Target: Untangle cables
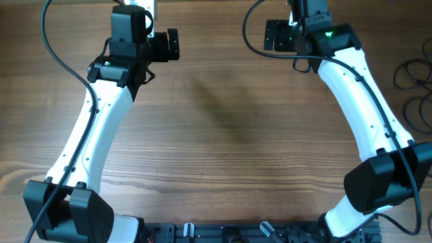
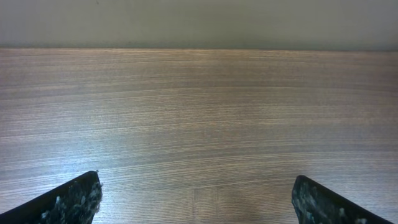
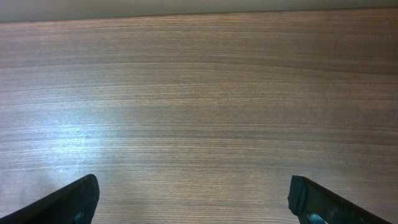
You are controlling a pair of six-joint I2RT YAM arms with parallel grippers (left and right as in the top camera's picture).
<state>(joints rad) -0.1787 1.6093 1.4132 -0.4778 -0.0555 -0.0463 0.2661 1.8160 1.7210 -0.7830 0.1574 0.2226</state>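
The cables (image 1: 413, 75) are seen in loose loops at the table's (image 1: 223, 135) right edge, well apart from both hands. The left hand (image 2: 196, 190) and right hand (image 3: 194, 188) are spread wide, empty. The wires are judged light, limp and snag-prone; one strand on a loop's outer arc is best pinched.

Left arm (image 1: 94, 128) and right arm (image 1: 364, 115) both reach out from their bases at the near edge, leaning in toward each other, wrists turned inward. Left hand (image 1: 165, 45) and right hand (image 1: 277, 35) are wide open. In each wrist view the black fingertips (image 2: 74, 202) sit way out at the bottom corners.
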